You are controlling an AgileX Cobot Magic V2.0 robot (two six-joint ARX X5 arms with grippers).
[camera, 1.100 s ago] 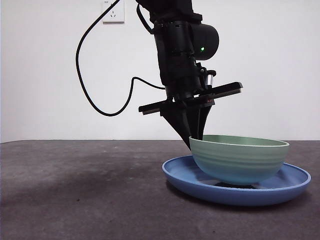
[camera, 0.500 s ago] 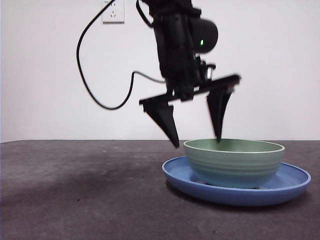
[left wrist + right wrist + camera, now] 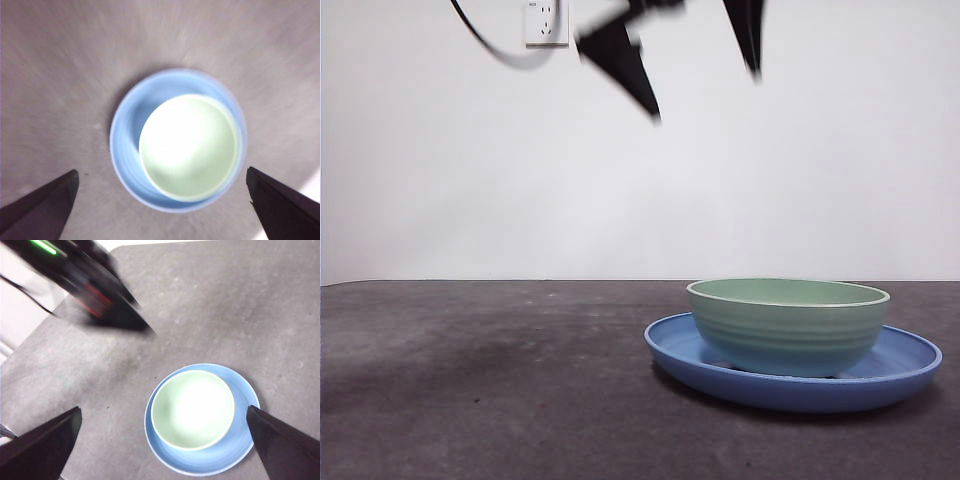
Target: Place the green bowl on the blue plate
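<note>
Front view: the green bowl sits upright inside the blue plate, right of centre on the dark grey table, with a plain white wall behind. The plate's raised rim shows all around the bowl's base, wider than the bowl on both sides. High above, at the top edge, two black jaw tips of the left gripper hang spread apart, blurred, well clear of the bowl and holding nothing. A white wall socket sits at the top left, with a loop of black cable curving beneath it.

The left wrist view looks straight down on the pair (the picture is smeared): the bowl lies within the plate, pushed toward one side so that a broader crescent of blue shows on the other. That gripper's jaws stand wide apart at the two lower corners.

The right wrist view shows the bowl nested in the plate from higher up, the right gripper also with its jaws apart, empty and well above the table. The blurred dark body of the left arm, a green light on it, crosses the far corner.
</note>
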